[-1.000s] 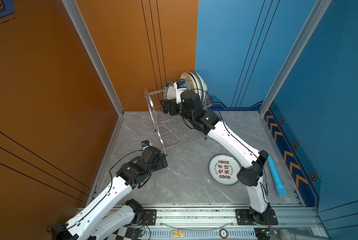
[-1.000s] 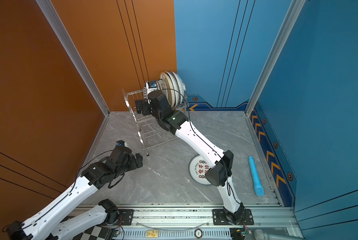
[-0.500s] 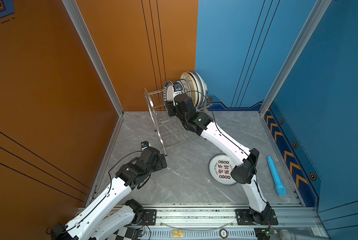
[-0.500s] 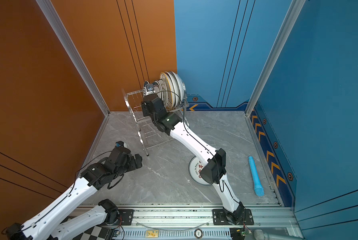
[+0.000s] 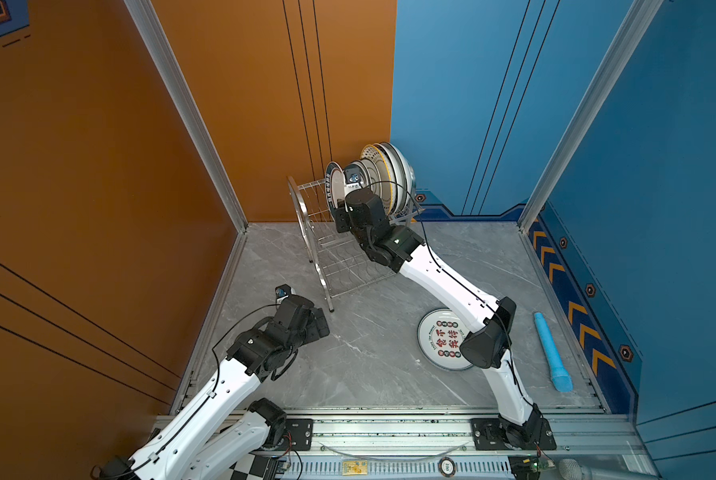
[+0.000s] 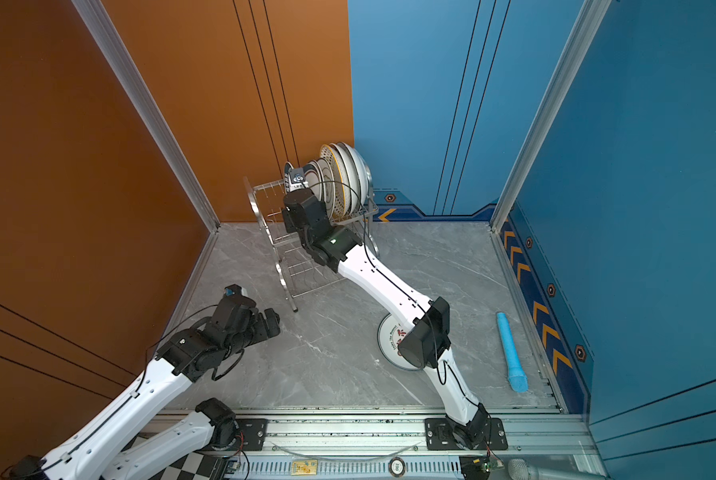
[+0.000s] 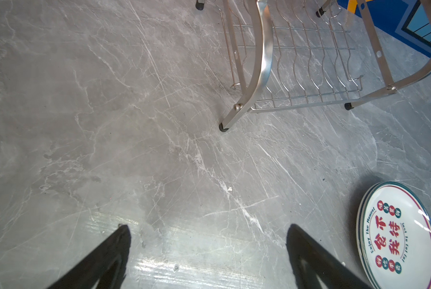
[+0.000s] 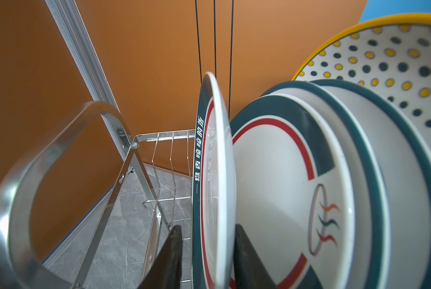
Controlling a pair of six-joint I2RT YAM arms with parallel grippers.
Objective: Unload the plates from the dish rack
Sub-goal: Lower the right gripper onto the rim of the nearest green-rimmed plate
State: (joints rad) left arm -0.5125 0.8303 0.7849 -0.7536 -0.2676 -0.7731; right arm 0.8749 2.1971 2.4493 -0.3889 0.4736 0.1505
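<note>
Right wrist view: the right end effector [image 8: 207,226] has its two dark fingers [image 8: 169,257] standing narrowly apart on either side of the front plate [image 8: 214,162]. One is before its teal-rimmed face and the other is against its back. Whether they already pinch it cannot be told. This plate stands on edge and upright in the dish rack [image 8: 21,175], its face turned toward the arched end frame and its rim edge-on to the camera. Just behind it stands a plate with a teal and red band [image 8: 279,175], then more teal-rimmed plates [image 8: 397,175]. A larger yellow-rimmed dotted plate [image 8: 384,57] comes last. All stand on edge and face the same way.

In both top views the rack [image 5: 314,232] stands at the back of the grey marble tabletop [image 5: 369,374], near where the orange and blue halves of the back wall meet. The plates are bunched on its upper tier at the end toward the blue wall, and the right arm reaches up to them from the front.

The left end effector [image 7: 207,226] is spread wide over bare tabletop, just in front of the rack's nearest leg and holding nothing. A plate with red characters [image 5: 443,340] lies flat on the tabletop, partly under the right arm's elbow. A blue tube [image 5: 551,353] lies near the right edge, its long axis running front to back.
</note>
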